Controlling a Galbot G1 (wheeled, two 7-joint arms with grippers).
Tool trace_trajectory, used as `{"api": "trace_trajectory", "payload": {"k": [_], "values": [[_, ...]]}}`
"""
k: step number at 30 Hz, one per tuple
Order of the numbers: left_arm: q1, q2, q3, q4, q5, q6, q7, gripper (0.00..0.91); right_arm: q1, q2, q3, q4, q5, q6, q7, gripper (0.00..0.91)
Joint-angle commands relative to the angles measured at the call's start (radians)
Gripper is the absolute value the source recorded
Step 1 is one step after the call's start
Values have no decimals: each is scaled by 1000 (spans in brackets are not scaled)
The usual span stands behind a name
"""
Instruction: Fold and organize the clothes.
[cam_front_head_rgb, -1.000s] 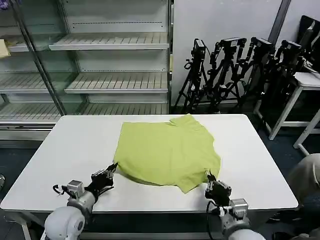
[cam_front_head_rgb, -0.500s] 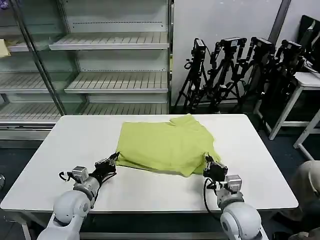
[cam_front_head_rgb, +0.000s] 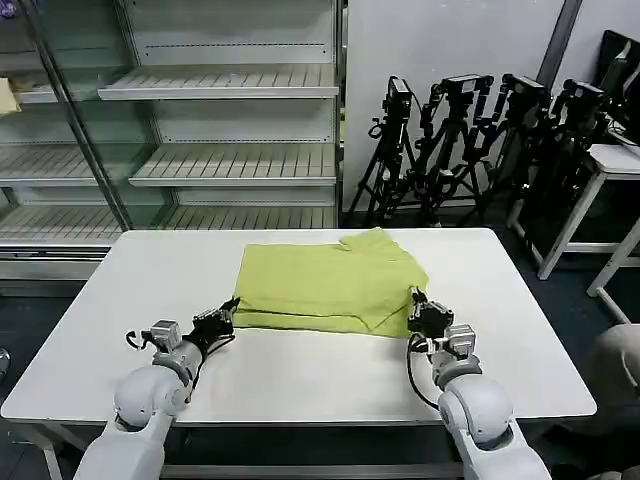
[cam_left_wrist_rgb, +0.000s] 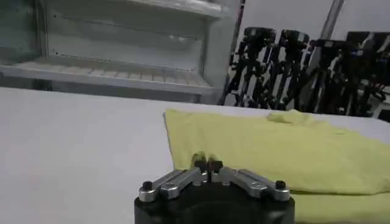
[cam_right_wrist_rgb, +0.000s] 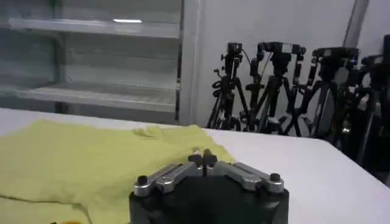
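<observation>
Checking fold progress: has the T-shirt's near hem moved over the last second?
Yes. The T-shirt's near hem has travelled away from the table's front edge, toward the shelves, carried by the left gripper and right gripper.

— What is seen beyond the right gripper (cam_right_wrist_rgb: 205, 159)?
— Its fingertips are pressed together over the yellow-green T-shirt (cam_right_wrist_rgb: 79, 164), spread on the white table (cam_right_wrist_rgb: 304, 164); tripods (cam_right_wrist_rgb: 286, 85) are lined behind.
</observation>
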Motion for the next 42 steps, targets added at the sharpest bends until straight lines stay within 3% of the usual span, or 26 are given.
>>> {"api": "trace_trajectory", "payload": {"k": [1, 10, 11, 12, 25, 34, 42], "values": [[-29, 3, 7, 31, 1, -1, 0, 20, 35, 2, 1, -66, -22, 22, -25, 0], [-41, -1, 13, 37, 16, 0, 2, 20, 45, 12, -3, -98, -22, 39, -39, 0], [-42, -1, 14, 39, 19, 0, 3, 605, 46, 12, -4, -100, -22, 40, -40, 907], [-43, 0, 16, 42, 26, -1, 5, 907, 46, 12, -3, -103, -22, 43, -44, 907], [-7, 10, -8, 0, 117, -14, 4, 907, 34, 31, -1, -126, -20, 24, 42, 907], [103, 9, -23, -139, 170, -22, -8, 907, -135, 5, 39, 66, 15, -22, 64, 907], [130, 8, -18, -140, 176, 78, -7, 907, -202, -5, 82, 101, 23, -44, 72, 907]]}}
